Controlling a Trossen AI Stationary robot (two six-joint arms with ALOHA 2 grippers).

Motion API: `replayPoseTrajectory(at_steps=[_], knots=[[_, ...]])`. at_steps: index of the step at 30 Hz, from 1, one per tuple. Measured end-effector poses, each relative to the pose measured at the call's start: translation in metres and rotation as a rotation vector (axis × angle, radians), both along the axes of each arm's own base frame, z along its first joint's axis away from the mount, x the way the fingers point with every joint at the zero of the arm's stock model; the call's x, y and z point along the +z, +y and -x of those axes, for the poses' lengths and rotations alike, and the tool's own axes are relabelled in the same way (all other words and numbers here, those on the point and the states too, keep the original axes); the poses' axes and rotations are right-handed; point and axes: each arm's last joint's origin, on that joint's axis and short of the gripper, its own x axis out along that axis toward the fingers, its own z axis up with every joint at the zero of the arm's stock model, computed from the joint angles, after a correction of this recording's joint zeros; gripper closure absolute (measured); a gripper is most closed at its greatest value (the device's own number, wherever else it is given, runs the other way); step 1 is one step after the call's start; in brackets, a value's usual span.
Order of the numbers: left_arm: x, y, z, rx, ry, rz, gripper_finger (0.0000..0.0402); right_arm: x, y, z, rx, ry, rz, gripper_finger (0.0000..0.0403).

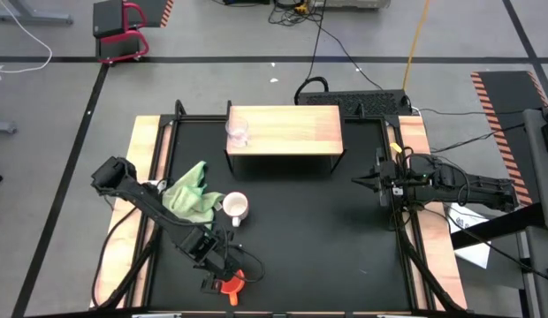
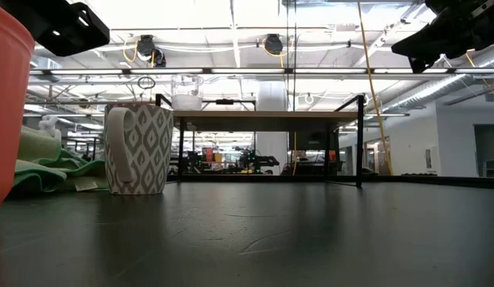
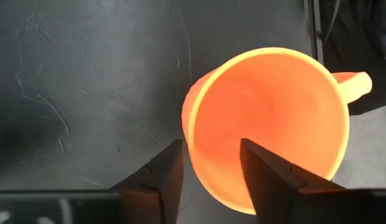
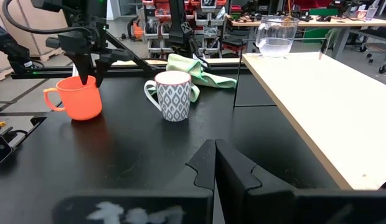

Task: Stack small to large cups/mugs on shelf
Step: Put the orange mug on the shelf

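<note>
Left pincer [image 3: 208, 168] open, fingers straddling the near rim of the upright orange handled mug [image 3: 268, 124] directly beneath; handle points away; right pincer [image 4: 215, 163] closed, far off.

We see open tabletop right of the white mug [image 1: 235, 208]; the green cloth [image 1: 193, 194] crowds its left.
</note>
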Motion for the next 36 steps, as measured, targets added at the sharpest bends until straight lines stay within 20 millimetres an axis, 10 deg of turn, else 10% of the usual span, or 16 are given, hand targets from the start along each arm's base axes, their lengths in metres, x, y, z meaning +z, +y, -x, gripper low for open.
replayPoseTrajectory(at_steps=[10, 25, 36], knots=[[0.000, 0.000, 0.000, -0.041, -0.019, -0.021, 0.0391, 0.000, 0.000, 0.000, 0.000, 0.000, 0.000, 0.0403], [0.004, 0.010, -0.003, -0.143, -0.052, -0.069, 0.0397, 0.000, 0.000, 0.000, 0.000, -0.002, 0.000, 0.0403], [0.054, 0.028, 0.017, -0.180, -0.263, -0.112, 0.0399, 0.000, 0.000, 0.000, 0.000, 0.003, 0.000, 0.0403]])
